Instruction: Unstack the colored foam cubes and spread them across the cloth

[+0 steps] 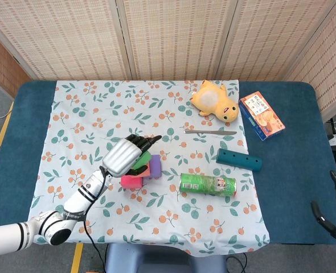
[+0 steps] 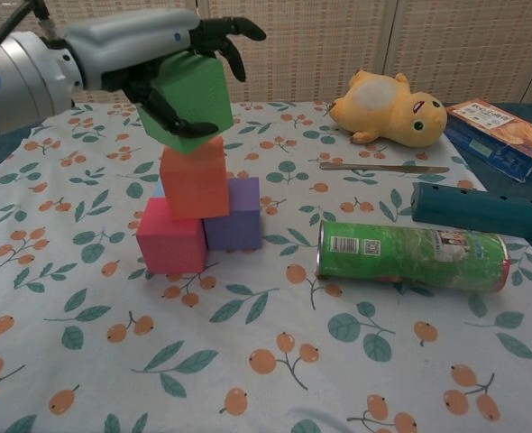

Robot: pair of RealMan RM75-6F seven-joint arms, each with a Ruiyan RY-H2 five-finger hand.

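Green foam cube [image 2: 187, 97] gripped in left hand's [image 2: 162, 54] curled fingers [image 2: 233, 29], tilted.

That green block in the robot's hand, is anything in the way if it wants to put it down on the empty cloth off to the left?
Nothing visible blocks that side. The left hand holds the green cube tilted, just above the orange cube, and the cloth to the left is bare. The green can and teal bar lie on the right instead.

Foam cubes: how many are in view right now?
5: green cube held by the left hand, orange cube on the stack, pink cube, purple cube, and a blue sliver behind. More may be hidden.
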